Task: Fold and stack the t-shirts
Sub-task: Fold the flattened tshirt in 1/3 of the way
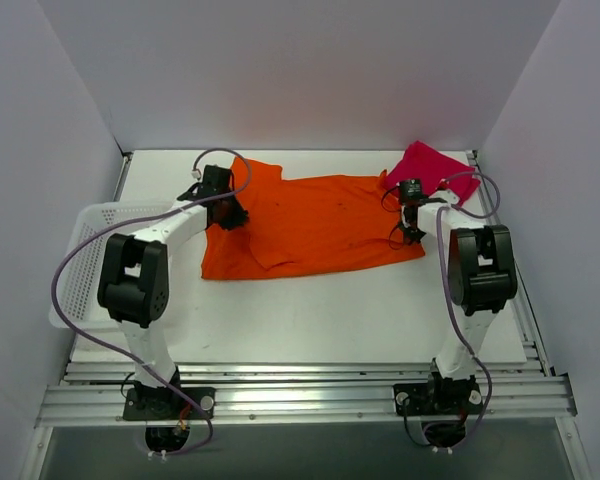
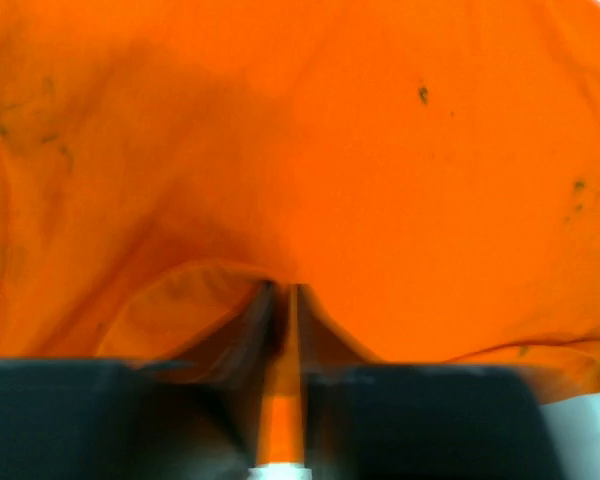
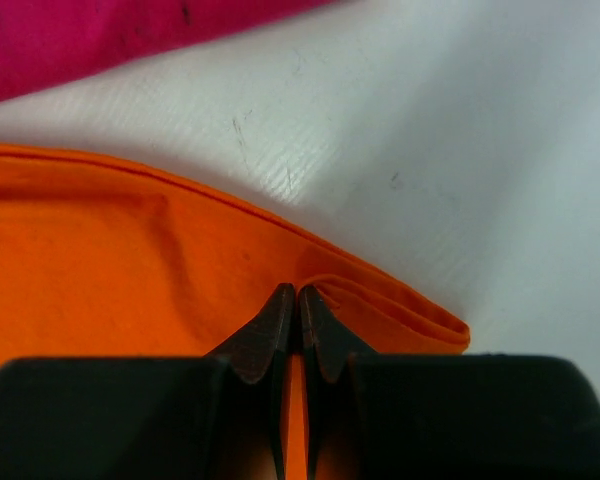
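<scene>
Orange t-shirt [image 1: 320,225] lies spread across the white table [image 1: 310,310]: soft matte cotton, wrinkled, one flap doubled over at near left. Left gripper [image 2: 285,300] is pinched on a tented fold at the left edge, right gripper [image 3: 298,300] on the hemmed right corner. Red t-shirt [image 1: 432,165] sits bunched at far right, just beside. Risks: thin cloth slips from a pinch, or an uneven lift skews the fold.

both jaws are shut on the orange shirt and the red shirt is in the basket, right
Not quite: the red shirt lies on the table at its far right corner, not in the basket; the top view shows it. Both jaws are shut on the orange shirt.
</scene>
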Controlling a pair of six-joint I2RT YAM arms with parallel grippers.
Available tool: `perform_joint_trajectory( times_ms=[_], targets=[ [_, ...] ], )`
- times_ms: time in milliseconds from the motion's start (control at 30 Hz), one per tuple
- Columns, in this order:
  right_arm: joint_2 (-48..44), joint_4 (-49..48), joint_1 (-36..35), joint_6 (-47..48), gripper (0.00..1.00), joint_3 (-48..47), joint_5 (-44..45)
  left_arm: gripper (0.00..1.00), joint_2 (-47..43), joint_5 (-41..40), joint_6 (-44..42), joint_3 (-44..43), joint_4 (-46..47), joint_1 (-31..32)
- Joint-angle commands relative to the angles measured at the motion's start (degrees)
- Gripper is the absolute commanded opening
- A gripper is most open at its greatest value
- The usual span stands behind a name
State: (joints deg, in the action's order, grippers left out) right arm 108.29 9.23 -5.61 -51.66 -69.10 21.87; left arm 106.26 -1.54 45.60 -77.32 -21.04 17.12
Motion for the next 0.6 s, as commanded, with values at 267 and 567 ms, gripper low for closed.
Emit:
perform_joint_trajectory(
  times_ms=[267, 567],
  targets=[
    [4.12, 6.76, 1.21, -4.59, 0.39, -7.18, 8.27, 0.72, 13.36, 7.60, -1.92, -11.09, 2.23, -6.05],
    [-5.08, 7.38, -2.73, -3.71, 0.93, -8.07, 12.58, 0.72, 1.17, 3.83, -3.50, -4.71, 3.45, -6.93]
  ],
)
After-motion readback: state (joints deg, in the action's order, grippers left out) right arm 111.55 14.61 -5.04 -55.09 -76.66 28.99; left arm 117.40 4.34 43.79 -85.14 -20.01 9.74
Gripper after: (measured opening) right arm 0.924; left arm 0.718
